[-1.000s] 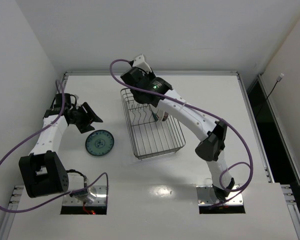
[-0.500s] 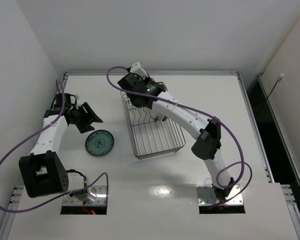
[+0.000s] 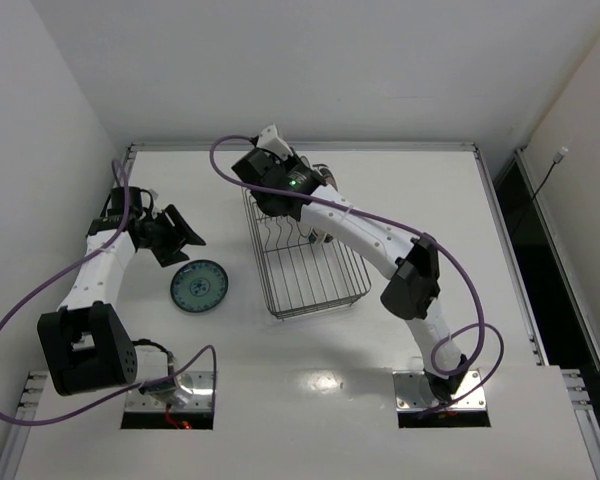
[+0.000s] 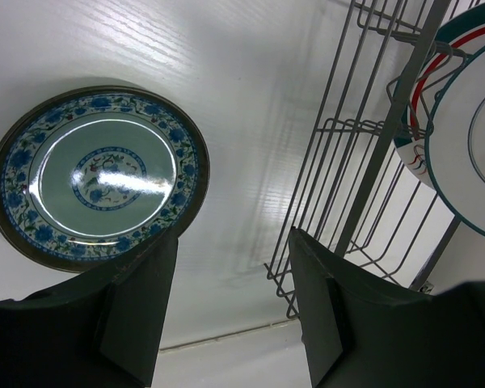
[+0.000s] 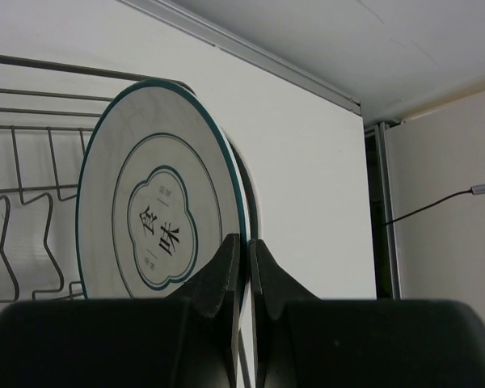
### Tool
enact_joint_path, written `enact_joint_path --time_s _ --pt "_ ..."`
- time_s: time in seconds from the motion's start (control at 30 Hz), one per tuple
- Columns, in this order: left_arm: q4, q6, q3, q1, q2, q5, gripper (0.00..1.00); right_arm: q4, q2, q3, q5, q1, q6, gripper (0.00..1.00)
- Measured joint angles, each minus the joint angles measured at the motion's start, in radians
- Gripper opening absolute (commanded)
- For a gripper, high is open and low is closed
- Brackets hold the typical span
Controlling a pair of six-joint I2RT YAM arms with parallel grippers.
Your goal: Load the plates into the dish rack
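Observation:
My right gripper (image 5: 244, 244) is shut on the rim of a white plate with a teal rim (image 5: 158, 210), held upright on edge at the far end of the dish rack (image 3: 305, 255). The edge of another plate (image 5: 252, 182) shows just behind it. In the left wrist view, a red-lined plate (image 4: 420, 121) stands in the rack behind the teal-rimmed one (image 4: 477, 153). The small teal patterned plate (image 3: 200, 286) lies flat on the table left of the rack. My left gripper (image 3: 176, 236) hovers open and empty just beyond it.
The rack's wire prongs (image 5: 24, 218) stand left of the held plate. White walls close in the table on the left and far sides (image 3: 310, 147). A dark gap and a cable (image 3: 545, 175) run along the right edge.
The right arm has lowered its plate a little farther into the rack. The left arm and the teal plate have not moved.

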Motion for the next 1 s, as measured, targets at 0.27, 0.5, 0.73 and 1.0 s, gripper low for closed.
enact_joint_path --time_s 0.27,0.5,0.73,1.0 --pt "0.000 0.000 0.000 0.000 0.000 0.000 0.54 0.010 -0.026 -0.009 0.026 0.002 -0.015 0.00" --pt "0.000 0.000 0.000 0.000 0.000 0.000 0.54 0.036 -0.053 -0.015 0.045 0.006 -0.046 0.00" --pt "0.000 0.000 0.000 0.000 0.000 0.000 0.54 0.045 -0.047 -0.063 0.022 0.006 -0.055 0.00" --pt "-0.001 0.000 0.000 0.000 0.000 -0.003 0.54 0.045 0.002 -0.072 -0.074 0.005 -0.047 0.02"
